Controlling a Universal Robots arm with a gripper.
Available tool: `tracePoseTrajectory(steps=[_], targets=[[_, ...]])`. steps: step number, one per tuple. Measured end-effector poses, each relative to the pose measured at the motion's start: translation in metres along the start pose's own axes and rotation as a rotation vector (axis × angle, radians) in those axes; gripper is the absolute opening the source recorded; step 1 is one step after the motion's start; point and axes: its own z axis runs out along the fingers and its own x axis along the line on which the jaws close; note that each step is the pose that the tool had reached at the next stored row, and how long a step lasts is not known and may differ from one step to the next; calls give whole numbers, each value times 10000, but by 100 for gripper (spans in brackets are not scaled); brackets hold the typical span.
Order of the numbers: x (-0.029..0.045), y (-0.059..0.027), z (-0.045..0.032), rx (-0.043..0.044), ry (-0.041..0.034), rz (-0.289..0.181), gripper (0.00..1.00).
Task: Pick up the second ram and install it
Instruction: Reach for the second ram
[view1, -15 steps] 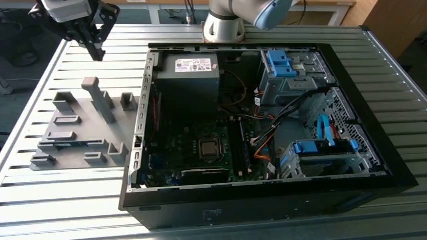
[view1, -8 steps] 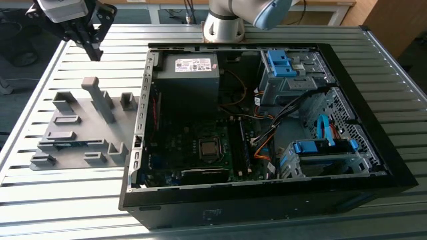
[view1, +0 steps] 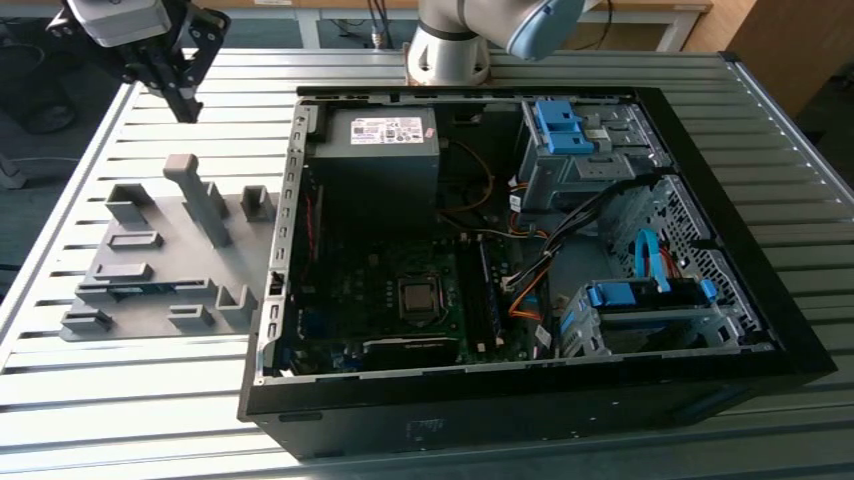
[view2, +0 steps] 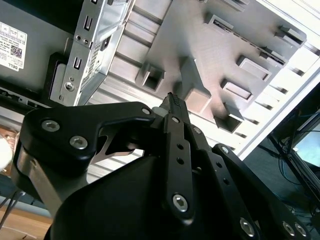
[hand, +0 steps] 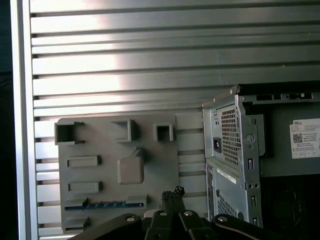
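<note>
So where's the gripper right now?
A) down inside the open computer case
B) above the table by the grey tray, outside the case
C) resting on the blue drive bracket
B: in the exterior view the gripper hangs over the table past the grey tray, clear of the case; the memory stick lies in that tray.

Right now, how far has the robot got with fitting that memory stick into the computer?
Nothing looks done yet. The second ram lies in its slot on the grey fixture, untouched. In hand: the gripper hangs in the air near the fixture, shut and empty. Left: both the pickup and the seating inside the open computer case.
</note>
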Motion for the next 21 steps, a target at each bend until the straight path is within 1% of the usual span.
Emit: tracePoseTrajectory(steps=[21], targets=[[107,-9,10,1,8,1,11]])
